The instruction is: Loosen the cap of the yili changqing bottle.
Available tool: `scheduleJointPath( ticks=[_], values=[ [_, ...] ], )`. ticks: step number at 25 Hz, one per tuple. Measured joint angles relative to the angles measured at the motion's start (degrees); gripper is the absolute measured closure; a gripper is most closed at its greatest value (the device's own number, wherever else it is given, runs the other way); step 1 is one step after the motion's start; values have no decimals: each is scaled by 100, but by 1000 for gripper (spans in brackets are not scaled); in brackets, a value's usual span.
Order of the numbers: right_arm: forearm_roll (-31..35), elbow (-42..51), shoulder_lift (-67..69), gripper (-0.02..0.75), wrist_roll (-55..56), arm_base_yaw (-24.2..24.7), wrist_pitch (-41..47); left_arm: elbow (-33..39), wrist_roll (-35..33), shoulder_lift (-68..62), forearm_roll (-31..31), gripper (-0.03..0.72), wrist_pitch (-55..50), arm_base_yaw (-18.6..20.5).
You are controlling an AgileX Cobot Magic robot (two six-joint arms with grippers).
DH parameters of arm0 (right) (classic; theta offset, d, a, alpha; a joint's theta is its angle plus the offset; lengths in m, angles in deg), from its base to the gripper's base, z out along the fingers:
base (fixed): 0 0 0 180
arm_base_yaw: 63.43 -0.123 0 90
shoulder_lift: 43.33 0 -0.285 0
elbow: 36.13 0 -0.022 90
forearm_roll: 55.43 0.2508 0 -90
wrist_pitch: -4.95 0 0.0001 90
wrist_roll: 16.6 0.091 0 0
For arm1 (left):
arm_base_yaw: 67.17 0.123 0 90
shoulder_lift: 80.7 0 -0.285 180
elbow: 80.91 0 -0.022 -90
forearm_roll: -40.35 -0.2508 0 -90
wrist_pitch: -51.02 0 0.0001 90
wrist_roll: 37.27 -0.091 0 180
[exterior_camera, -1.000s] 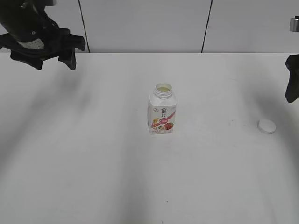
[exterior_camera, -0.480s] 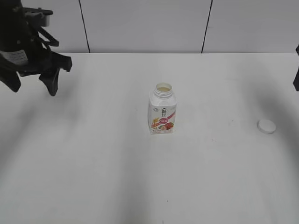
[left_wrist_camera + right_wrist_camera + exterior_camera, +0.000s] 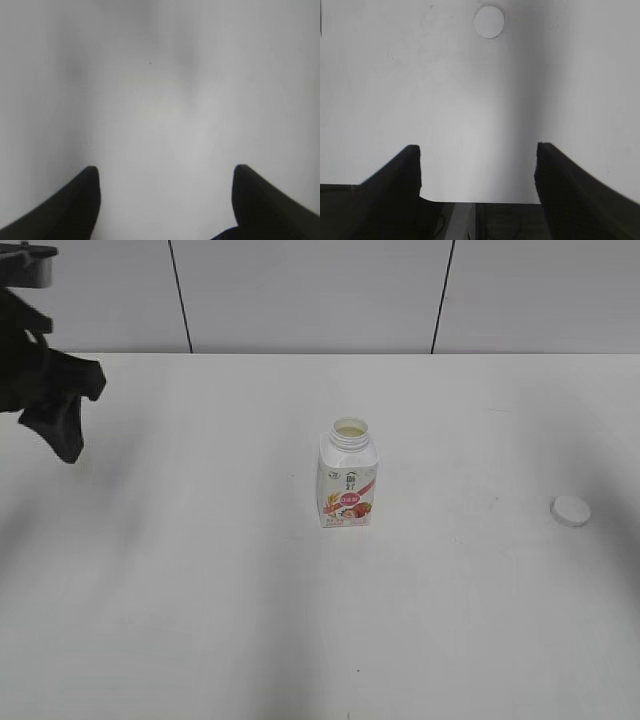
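Observation:
The yili changqing bottle (image 3: 348, 480) stands upright mid-table, white with a pink-red label, its neck open and pale liquid showing inside. The white cap (image 3: 571, 510) lies flat on the table far to the bottle's right; the right wrist view shows the cap (image 3: 489, 21) at the top. My left gripper (image 3: 165, 172) is open over bare table, and its black arm (image 3: 45, 390) sits at the far left edge. My right gripper (image 3: 477, 150) is open and empty near the table's edge, out of the exterior view.
The white table (image 3: 200, 570) ends at a grey panelled wall (image 3: 300, 290) at the back. In the right wrist view the table's edge (image 3: 480, 201) runs just under the fingertips, with dark space below.
The left arm has swung left and down toward the frame edge. The right arm has withdrawn out of the exterior view. Bottle and cap have not moved.

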Motion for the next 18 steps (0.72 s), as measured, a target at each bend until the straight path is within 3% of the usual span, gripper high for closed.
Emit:
scheduleJointPath(
  ticks=[10,18],
  values=[
    [0,1187,-1905,179,0,0,11,2142,0,2372,116,186,572,0],
    [-11,2238,-3687,179,5,0,22,3412,0,4739,120,186,664,0]
  ],
)
